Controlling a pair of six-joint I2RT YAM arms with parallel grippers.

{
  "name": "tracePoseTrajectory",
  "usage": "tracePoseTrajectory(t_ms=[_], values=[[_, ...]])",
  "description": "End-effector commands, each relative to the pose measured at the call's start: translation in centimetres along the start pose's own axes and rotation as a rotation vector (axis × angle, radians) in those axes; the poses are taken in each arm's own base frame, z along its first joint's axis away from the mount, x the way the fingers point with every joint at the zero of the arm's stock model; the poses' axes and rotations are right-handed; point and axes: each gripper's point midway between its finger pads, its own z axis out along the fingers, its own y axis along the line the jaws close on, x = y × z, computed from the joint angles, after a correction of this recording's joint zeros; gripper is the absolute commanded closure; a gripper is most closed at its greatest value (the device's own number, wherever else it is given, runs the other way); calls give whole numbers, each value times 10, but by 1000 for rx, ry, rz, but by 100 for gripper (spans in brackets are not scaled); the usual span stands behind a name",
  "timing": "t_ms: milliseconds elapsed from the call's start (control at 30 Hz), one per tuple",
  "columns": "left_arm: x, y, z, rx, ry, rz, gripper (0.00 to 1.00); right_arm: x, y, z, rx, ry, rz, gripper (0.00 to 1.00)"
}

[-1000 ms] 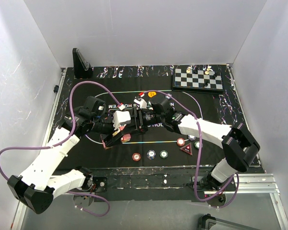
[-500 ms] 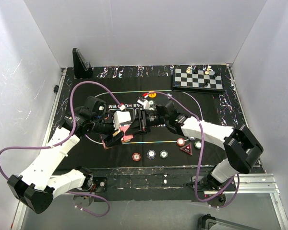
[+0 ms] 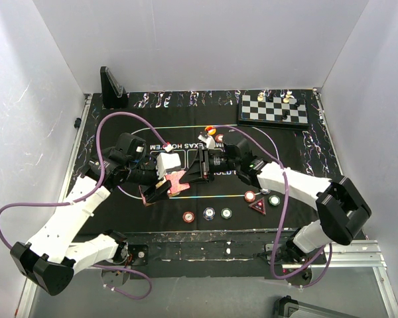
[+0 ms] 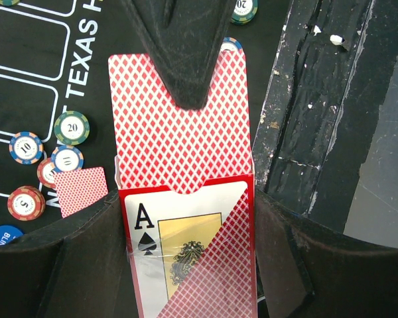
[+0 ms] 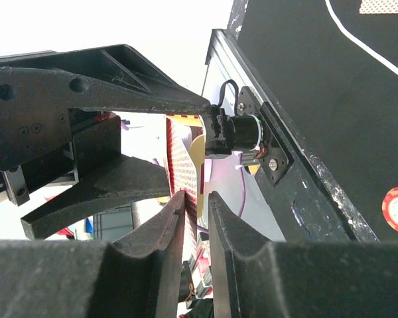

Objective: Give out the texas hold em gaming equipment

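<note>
Top external view, left side first: where is the card box?

Above the black mat [image 3: 186,112], left of centre. The left gripper [image 4: 187,205] is clamped on the card box [image 4: 186,265], with one finger pressed against each long side. The box face shows an ace of spades.

And the cards themselves?

A red-backed card [image 4: 179,132] sticks out of the box's open end, towards the right arm. I cannot tell whether it is one card or several.

What comes next, moving right?

The right gripper [image 5: 196,202] meets the card there. Its jaws stand at a narrow gap, with the card's edge pinched between them. In the left wrist view one of its black fingers [image 4: 186,53] lies across the card's back.

What lies on the mat?

In the left wrist view a loose card [image 4: 83,191] lies face down, touching a cluster of chips [image 4: 71,127]. From above, three chips sit in a row near the front edge: a red chip [image 3: 188,216], a blue-rimmed chip [image 3: 208,214] and a green chip [image 3: 225,212]. To their right, close together, are a second red chip [image 3: 250,196], the red triangular marker [image 3: 257,206] and a second green chip [image 3: 274,199].

And far right?

The chessboard [image 3: 274,108] is in the back right corner, well apart from both grippers.
</note>
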Motion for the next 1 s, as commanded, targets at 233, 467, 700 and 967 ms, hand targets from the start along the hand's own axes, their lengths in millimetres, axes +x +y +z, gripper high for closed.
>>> tracePoseTrajectory(t_ms=[233, 467, 700, 967], values=[[-16, -2, -7, -12, -71, 43, 75, -8, 8, -23, -10, -55, -24, 88], [-12, -4, -5, -6, -64, 38, 76, -16, 16, -36, -26, -82, -26, 99], [-9, -4, -4, -2, -52, 34, 75, -32, 17, -60, -23, -138, -19, 99], [-4, -5, -3, 6, -34, 26, 76, -75, -25, -99, 86, -262, 25, 99]])
